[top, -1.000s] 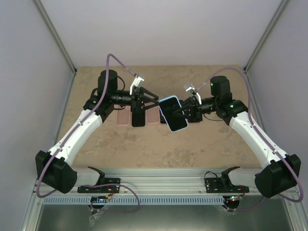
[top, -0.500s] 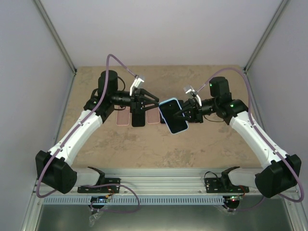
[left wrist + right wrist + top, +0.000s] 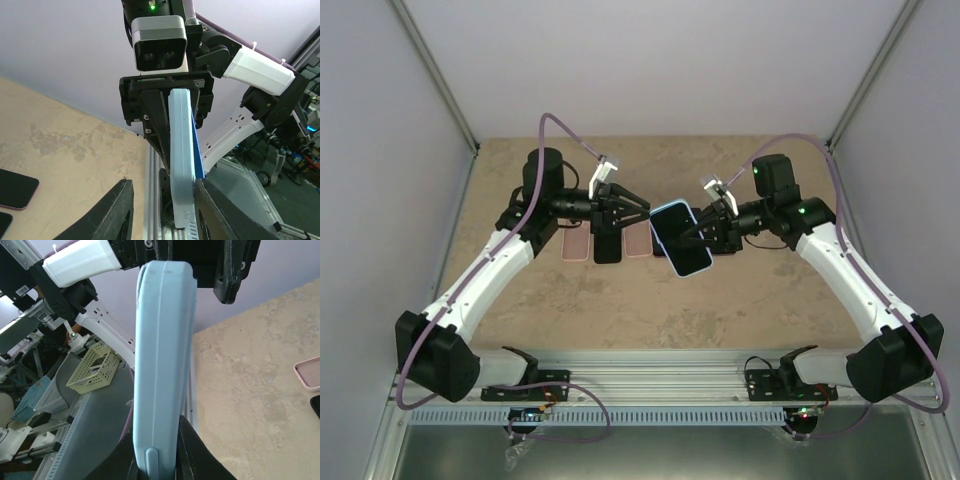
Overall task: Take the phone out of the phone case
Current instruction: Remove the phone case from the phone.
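Item: phone, dark screen up, seated in its pale blue phone case. It is held off the bench at the centre of the overhead frame. Holder: right hand, clenched on the case; its wrist view shows the fingers pinching the narrow blue edge at the frame bottom. Left hand: fingers part shut and closing, with the case edge standing between them in its wrist view. Whether either left pad touches the case cannot be told. Step in hand, as judged: extraction not begun, with the left hand lined up at the case's upper-left corner. The next move probably calls for closing on the case lip alone and peeling it off while the right hand keeps its grip. A clamp across both faces would likely keep the phone in. Room: the two hands face each other closely at centre, with little slack between them. Pink cases and a loose black phone lie on the bench under the left hand. Bare bench shows toward the lower half of the overhead frame; enclosure walls bound left and right.
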`<act>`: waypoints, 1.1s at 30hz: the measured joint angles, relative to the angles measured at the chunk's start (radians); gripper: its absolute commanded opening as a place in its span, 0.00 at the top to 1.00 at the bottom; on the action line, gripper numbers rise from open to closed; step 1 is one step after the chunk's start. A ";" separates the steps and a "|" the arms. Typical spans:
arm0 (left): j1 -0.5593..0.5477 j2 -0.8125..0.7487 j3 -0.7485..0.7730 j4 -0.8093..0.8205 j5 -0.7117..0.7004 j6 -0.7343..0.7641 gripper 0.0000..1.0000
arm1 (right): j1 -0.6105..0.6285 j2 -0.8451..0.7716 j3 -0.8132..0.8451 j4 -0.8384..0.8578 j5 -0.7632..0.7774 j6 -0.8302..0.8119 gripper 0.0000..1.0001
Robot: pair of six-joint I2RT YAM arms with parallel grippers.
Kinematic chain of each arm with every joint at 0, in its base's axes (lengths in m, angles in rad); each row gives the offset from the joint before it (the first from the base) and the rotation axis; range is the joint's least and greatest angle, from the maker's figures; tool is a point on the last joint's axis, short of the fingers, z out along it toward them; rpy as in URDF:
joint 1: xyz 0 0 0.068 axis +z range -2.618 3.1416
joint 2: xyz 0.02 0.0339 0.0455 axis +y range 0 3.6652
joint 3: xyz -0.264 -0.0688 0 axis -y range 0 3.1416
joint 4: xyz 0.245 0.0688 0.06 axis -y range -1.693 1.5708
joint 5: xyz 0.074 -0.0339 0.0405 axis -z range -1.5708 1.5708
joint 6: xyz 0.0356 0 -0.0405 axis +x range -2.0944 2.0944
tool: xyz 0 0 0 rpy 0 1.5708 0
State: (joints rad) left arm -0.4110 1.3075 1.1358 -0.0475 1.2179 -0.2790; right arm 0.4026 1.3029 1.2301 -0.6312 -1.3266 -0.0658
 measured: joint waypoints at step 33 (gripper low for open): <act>-0.016 0.020 -0.248 0.563 0.018 -0.446 0.59 | 0.046 0.040 0.043 0.121 0.059 0.124 0.99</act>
State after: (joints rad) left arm -0.4267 1.3273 0.8875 0.5159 1.2354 -0.7254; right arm 0.4484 1.3430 1.2728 -0.5106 -1.2678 0.0586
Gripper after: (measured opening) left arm 0.405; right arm 0.112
